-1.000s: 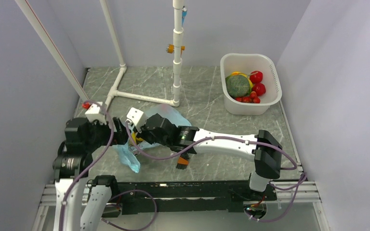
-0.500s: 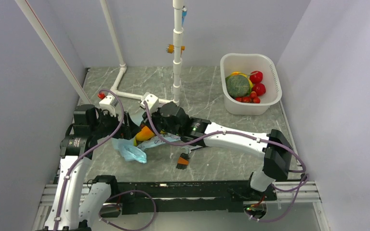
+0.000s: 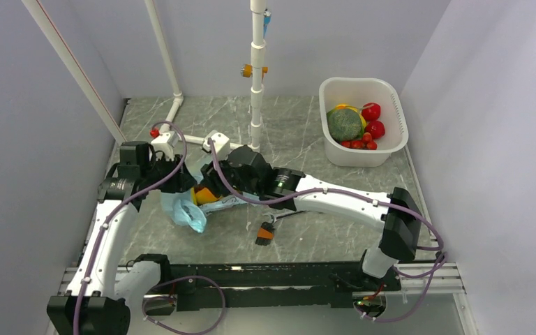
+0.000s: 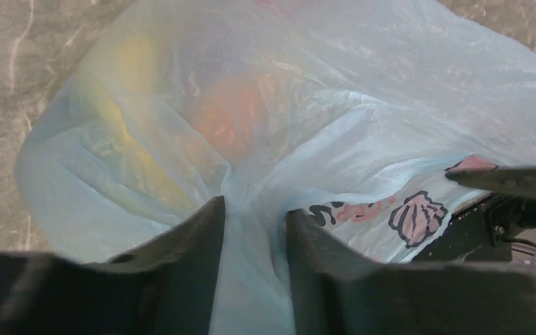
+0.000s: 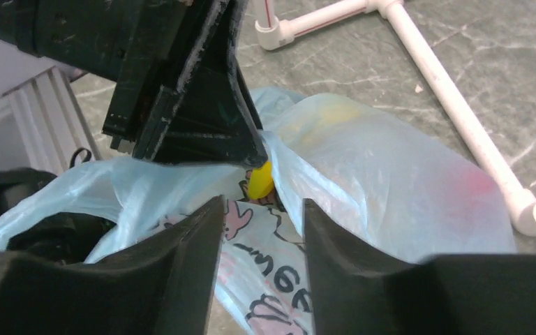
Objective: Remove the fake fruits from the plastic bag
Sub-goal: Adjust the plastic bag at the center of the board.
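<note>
fake fruits [image 3: 206,196] lie in the plastic bag [image 3: 183,211], left on the table [image 3: 300,150]; tub [image 3: 360,158] back right.

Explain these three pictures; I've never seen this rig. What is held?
Two robot arms stand at a grey table. The wide picture looks down from above; the other two come from each wrist's camera. On the left arm, the jaws are closing on a gathered fold of the light-blue plastic bag, with yellow and orange fake fruits showing through. On the right arm, the jaws straddle its printed film; whether they grip is unclear. A white tub holding other fruit stands far right.
</note>
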